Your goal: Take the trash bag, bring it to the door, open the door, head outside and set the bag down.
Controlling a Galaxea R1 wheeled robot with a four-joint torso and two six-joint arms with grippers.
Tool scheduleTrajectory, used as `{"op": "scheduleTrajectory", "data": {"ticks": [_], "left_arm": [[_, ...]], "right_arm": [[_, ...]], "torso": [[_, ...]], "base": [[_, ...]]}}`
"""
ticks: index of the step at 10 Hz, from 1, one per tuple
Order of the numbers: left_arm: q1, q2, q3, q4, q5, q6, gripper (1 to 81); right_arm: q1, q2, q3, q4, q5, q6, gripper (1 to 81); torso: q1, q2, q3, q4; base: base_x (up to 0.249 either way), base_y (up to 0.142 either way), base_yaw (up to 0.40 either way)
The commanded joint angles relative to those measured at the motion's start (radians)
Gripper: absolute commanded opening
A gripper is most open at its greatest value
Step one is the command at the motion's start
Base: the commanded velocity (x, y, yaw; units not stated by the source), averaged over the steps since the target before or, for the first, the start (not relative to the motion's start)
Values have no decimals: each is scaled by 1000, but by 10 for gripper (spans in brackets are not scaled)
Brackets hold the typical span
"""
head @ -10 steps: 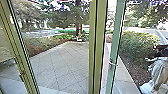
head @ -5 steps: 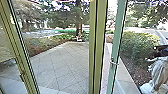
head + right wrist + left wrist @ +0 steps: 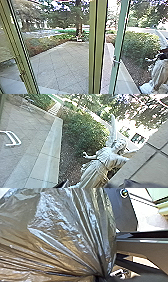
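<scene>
The shiny, translucent trash bag looms large in the left wrist view, its folds drawn together into a gathered neck. At that neck my left gripper is shut on the plastic. In the head view a green door edge stands upright to the right of the yellow-green frame posts, with a small metal fitting on it. A gap separates the door edge from the posts. How my right gripper stands cannot be made out.
Beyond the glass lies a paved yard bordered by planting. On the right are a bush and a pale winged statue. Another frame post rises at the left. A white curved handle shows in the right wrist view.
The green door edge and its fitting have shifted right, widening the gap beside the posts. The bush and statue seen at the right stay put, as do the posts and yard.
</scene>
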State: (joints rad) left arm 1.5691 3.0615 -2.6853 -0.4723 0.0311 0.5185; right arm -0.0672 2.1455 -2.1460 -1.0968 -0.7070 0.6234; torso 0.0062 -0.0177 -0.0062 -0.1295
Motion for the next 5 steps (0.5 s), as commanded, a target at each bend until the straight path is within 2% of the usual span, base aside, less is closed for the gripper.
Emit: {"op": "scheduleTrajectory", "data": {"ticks": [1, 3, 4, 5], "left_arm": [[-39, 5, 7, -9, 79, -2, 10], [-39, 10, 7, -8, 79, 0, 10], [-37, 10, 7, -8, 79, 0, 10], [-39, 10, 7, -8, 79, 0, 10]], "right_arm": [[140, -39, -49, -83, -91, 2, 811], [131, -36, -67, -72, -89, 2, 811], [132, -31, -64, -34, -91, 6, 811], [131, -27, -61, 37, -101, 6, 811]], "torso": [[0, 0, 0, 0], [0, 0, 0, 0], [0, 0, 0, 0], [0, 0, 0, 0]], "base": [[0, 0, 0], [0, 0, 0], [0, 0, 0], [0, 0, 0]]}}
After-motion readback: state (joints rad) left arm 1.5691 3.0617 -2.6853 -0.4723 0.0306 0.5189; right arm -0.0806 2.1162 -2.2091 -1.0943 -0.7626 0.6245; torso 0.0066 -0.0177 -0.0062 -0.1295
